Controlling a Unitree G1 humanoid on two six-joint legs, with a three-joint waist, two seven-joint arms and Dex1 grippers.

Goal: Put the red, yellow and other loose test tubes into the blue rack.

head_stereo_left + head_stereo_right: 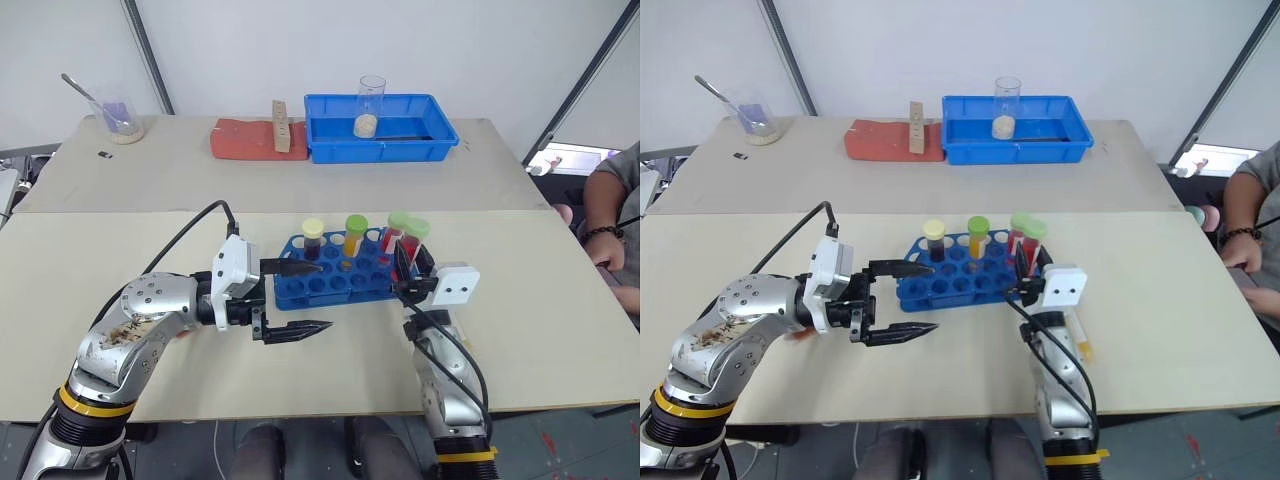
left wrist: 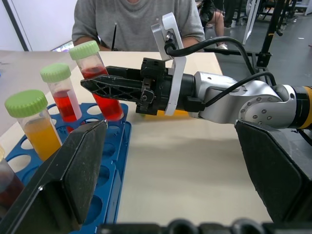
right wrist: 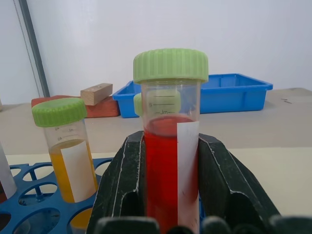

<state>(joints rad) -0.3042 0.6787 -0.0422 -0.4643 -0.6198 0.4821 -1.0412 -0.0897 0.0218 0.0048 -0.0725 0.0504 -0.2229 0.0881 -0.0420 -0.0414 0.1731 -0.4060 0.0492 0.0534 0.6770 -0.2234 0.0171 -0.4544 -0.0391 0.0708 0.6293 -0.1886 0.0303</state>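
The blue rack (image 1: 330,280) lies mid-table. It holds a cream-capped dark tube (image 1: 313,238), a green-capped yellow tube (image 1: 355,235) and a green-capped red tube (image 1: 397,228). My right gripper (image 1: 405,268) is shut on another green-capped red tube (image 3: 170,141), held tilted over the rack's right end. My left gripper (image 1: 300,298) is open and empty, pointing right across the rack's front-left corner; one finger is over the rack, the other over the table. A yellow loose tube (image 1: 1081,342) lies on the table beside my right arm.
At the back stand a blue tray (image 1: 435,130) with a clear beaker (image 1: 370,105), a red pad (image 1: 240,140) bearing a wooden block (image 1: 281,123), and a bowl with a spoon (image 1: 122,127). A person (image 1: 615,210) sits at the table's right edge.
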